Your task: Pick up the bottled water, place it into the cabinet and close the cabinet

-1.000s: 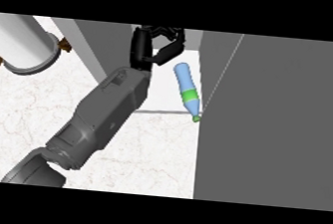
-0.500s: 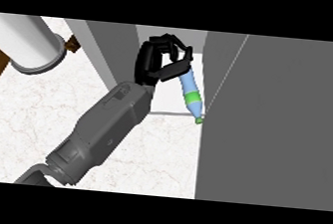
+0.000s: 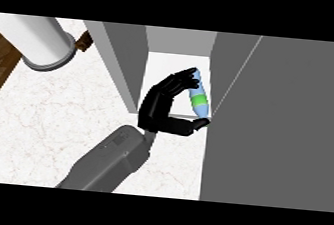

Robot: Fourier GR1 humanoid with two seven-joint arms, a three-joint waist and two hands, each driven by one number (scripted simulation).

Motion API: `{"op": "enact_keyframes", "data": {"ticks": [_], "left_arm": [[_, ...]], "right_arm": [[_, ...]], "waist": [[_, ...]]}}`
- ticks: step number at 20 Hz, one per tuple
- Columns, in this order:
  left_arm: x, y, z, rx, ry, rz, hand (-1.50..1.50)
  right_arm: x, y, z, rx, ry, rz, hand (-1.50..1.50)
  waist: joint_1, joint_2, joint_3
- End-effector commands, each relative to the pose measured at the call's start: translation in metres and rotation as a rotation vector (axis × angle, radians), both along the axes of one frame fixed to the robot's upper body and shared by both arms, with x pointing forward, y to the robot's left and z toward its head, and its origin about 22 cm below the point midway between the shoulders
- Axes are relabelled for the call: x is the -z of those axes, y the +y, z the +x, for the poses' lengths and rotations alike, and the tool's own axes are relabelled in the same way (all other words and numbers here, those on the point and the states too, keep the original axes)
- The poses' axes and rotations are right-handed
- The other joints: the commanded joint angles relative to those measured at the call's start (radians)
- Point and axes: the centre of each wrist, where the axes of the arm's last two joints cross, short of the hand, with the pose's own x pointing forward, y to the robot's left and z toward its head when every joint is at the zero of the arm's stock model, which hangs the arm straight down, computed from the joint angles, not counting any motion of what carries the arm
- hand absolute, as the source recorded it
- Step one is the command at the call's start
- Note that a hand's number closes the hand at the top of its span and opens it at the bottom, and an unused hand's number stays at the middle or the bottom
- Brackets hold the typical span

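My hand (image 3: 159, 106) is at the mouth of the cabinet (image 3: 127, 56), its fingers curled over the upper part of the bottled water (image 3: 199, 98) and the thumb near the lower end. Only one forearm shows, coming up from the lower edge; I judge it to be the left, though nothing in the view confirms the side. No other hand shows.

The bottled water lies in the bright opening of the cabinet, between the grey left wall and the grey panel (image 3: 281, 119) on the right, which I take to be the open door. The bottle is tilted, its pale blue body crossed by a green band, and it sits close against that right panel. It rests on the cabinet floor.

The bottle is already let go, I judge, and my hand is drawing back. Placement appears done; withdrawing the hand and the closing of the door remain.

Well left of the cabinet, a white cylinder (image 3: 39, 40) stands on the marble counter (image 3: 43, 119).
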Motion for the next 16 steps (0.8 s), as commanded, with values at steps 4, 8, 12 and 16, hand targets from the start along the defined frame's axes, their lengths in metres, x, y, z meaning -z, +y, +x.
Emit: {"op": "enact_keyframes", "data": {"ticks": [4, 8, 12, 16], "left_arm": [[0.013, 0.025, -0.067, -0.028, 0.034, -0.045, -1.5], [0.022, 0.072, -0.106, -0.084, 0.056, -0.025, -1.5], [0.029, 0.115, -0.139, -0.114, 0.051, -0.061, -1.5], [0.027, 0.138, -0.157, -0.071, 0.016, -0.037, -1.5]], "right_arm": [[-0.04, 0.005, -0.001, 0.057, -0.082, -0.047, -1.5], [-0.035, 0.005, 0.001, 0.025, -0.067, -0.068, -1.5], [-0.03, 0.002, 0.0, -0.165, -0.031, -0.144, 1.5], [-0.037, -0.003, 0.01, -0.368, -0.11, -0.273, 1.5]], "waist": [[0.03, -0.006, 0.0], [0.042, -0.002, 0.0], [0.048, -0.002, -0.002], [0.055, -0.006, -0.004]]}}
